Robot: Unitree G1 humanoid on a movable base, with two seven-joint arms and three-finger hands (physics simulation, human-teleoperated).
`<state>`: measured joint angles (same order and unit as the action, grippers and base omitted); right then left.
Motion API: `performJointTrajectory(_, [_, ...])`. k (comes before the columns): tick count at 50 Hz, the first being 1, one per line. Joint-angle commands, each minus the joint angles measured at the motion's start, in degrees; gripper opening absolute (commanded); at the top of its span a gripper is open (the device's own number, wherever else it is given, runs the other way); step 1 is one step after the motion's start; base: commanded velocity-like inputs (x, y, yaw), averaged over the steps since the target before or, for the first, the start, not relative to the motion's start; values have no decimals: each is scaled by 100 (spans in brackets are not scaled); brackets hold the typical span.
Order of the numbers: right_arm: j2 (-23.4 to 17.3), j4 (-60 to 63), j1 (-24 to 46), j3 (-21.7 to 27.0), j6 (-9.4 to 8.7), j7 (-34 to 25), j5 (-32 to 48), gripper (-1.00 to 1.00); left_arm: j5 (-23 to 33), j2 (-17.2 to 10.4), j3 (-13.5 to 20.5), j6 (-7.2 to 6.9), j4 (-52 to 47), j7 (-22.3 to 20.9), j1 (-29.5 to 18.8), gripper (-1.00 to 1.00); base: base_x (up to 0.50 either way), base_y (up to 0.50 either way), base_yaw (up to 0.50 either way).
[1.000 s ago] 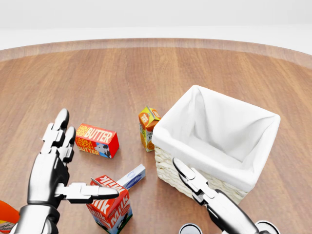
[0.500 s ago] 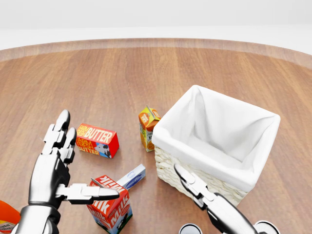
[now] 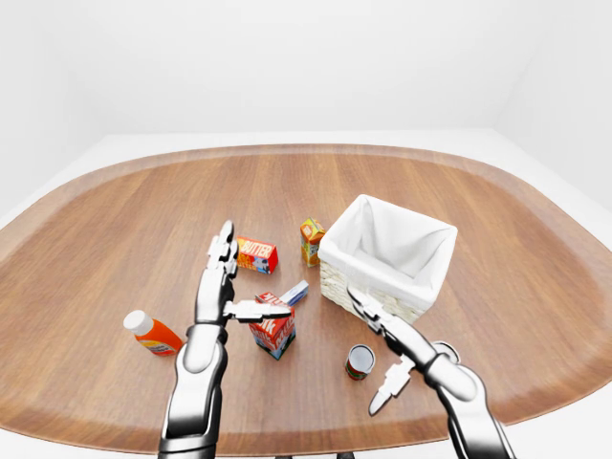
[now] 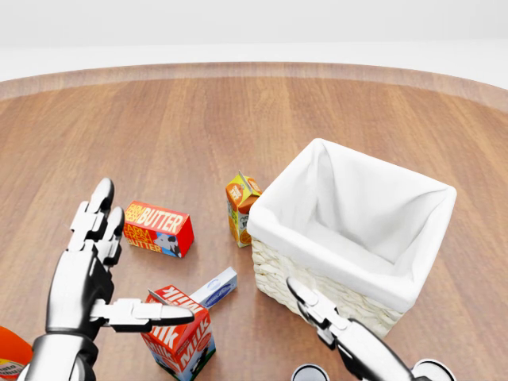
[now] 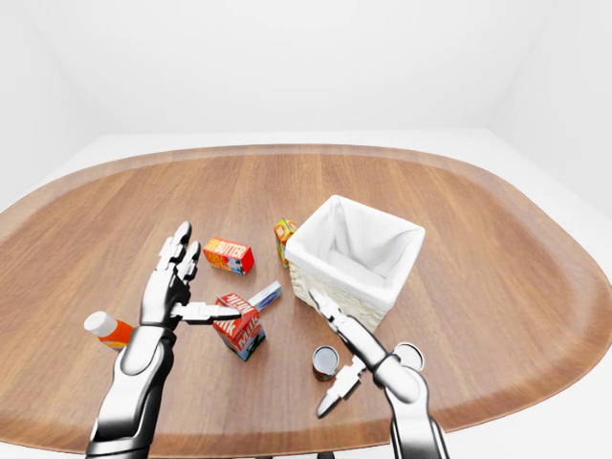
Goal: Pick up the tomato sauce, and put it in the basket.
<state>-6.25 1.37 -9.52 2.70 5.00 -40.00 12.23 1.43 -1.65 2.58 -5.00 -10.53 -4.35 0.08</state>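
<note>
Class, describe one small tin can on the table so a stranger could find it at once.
Start at the white-lined wicker basket on the wooden table. Just below it in the left-eye view, beside the right robot hand, stands the can. It is the left of two round metal tins; its other neighbours are printed cartons.

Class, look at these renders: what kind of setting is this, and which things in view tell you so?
Probably a simulated tabletop test scene, not a real kitchen: a bare rectangular wooden table in a blank white room, scattered groceries such as the butter box and milk carton, plus a lined basket.
</note>
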Motion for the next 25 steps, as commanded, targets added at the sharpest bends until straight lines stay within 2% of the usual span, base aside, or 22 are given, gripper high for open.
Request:
performJointTrajectory(1, [-23, -263, 100, 14, 0, 0, 43, 100, 7, 1, -8, 0, 18, -4, 12, 95, 0, 0, 0])
performJointTrajectory(25, [-42, -669, 203, -17, 0, 0, 163, 100, 13, 4, -9, 0, -25, -10, 30, 95, 0, 0, 0])
